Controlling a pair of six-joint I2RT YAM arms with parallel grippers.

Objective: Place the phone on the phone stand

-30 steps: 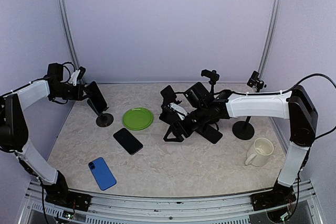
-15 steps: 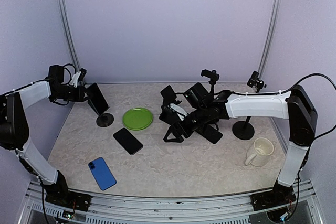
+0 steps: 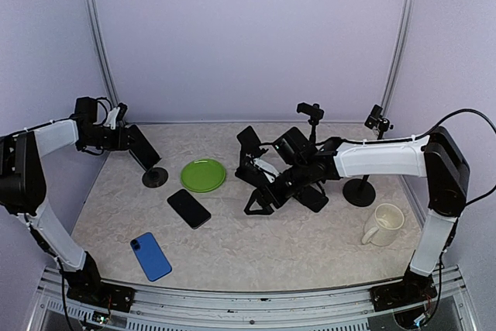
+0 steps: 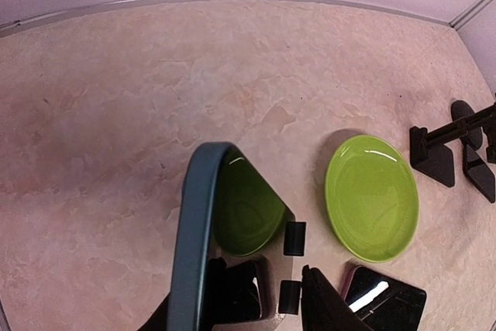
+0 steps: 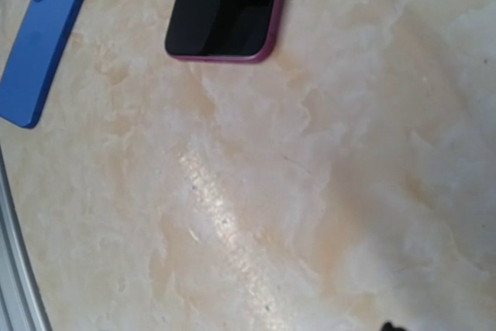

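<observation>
The phone [image 3: 143,147] sits tilted on the stand [image 3: 155,177], near the left edge of the bench [image 3: 256,253] and toward its far left corner. The left fingers [image 3: 126,136] are at its upper left end. From the left wrist the phone [image 4: 194,246] is seen almost edge-on, its glass reflecting the plate. Two small clips of the stand [image 4: 294,238] lie against the glass. One finger [image 4: 322,308] shows dark to the right of the glass and the other low at the phone's back. They are narrowly apart, astride the phone, and look loose rather than clamped.

The plate [image 3: 203,174], green, lies just right of the stand's base. A black phone [image 3: 188,208] lies flat nearer the front, and a blue phone [image 3: 150,256] lies near the front left corner.

The right fingers [image 3: 271,180] are at mid-bench against a folding stand [image 3: 256,198]. I cannot tell whether they grip it, since the right wrist view shows only the bench, the black phone [image 5: 229,5] and the blue phone [image 5: 43,40]. A mug [image 3: 384,224] stands near the right edge.
</observation>
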